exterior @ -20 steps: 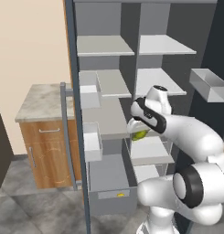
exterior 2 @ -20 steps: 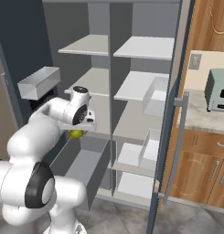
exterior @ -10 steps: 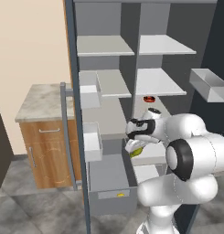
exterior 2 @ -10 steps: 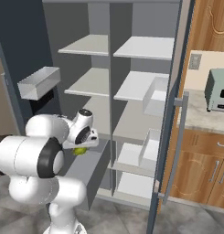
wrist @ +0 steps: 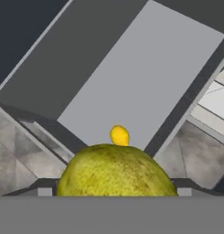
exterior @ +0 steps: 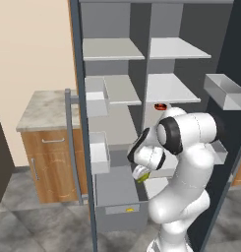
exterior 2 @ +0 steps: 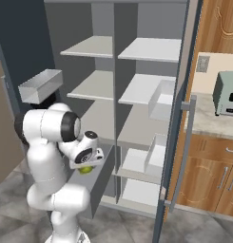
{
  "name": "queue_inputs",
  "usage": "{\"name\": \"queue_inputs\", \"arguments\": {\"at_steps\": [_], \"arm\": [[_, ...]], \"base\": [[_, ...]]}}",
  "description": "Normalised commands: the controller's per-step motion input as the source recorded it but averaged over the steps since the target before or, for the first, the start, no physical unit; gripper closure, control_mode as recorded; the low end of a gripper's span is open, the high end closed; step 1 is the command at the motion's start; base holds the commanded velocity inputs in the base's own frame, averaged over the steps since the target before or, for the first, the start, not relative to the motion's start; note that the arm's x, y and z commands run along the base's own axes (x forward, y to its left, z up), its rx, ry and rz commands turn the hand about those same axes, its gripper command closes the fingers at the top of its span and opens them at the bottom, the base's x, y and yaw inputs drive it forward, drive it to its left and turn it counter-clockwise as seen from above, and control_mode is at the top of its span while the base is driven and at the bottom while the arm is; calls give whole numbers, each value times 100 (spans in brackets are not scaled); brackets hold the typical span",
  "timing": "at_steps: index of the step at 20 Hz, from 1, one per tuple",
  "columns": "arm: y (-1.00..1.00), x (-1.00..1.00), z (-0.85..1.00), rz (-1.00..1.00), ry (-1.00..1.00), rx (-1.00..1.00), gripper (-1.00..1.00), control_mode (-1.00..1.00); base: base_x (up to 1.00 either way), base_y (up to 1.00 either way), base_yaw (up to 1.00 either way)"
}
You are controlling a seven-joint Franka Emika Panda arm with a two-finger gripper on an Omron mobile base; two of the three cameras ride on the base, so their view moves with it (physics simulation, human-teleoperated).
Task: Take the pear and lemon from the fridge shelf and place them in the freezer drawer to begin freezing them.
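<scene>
One pear (wrist: 115, 171), rounded, yellow-green and speckled, sits pinched in the gripper (exterior: 141, 173) above the open freezer drawer (exterior: 114, 183), a wide, deep grey box with a flat front panel. One small, smooth yellow lemon (wrist: 119, 135) lies on the drawer's flat grey floor. Four thin, pale grey fridge shelves (exterior: 173, 87) sit above, in two columns.

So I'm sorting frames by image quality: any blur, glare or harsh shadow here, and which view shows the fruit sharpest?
Left base view: even light, no glare, soft edges; the pear is a small patch under the arm. Right base view: flat light, the open drawer reads plainly. Hand view: the pear is close, skin speckles sharp, the lemon small and smooth, the drawer floor unshadowed.
</scene>
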Motion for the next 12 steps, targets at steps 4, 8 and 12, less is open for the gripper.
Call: {"name": "queue_inputs", "arguments": {"at_steps": [4, 8, 12], "arm": [[0, 45, -61, 6, 5, 1, 100, -100], [1, 42, -64, 3, 9, 1, 100, -100], [7, 45, -56, 0, 12, 1, 100, -100]], "base": [[0, 0, 0], [0, 0, 0], [0, 0, 0]]}}
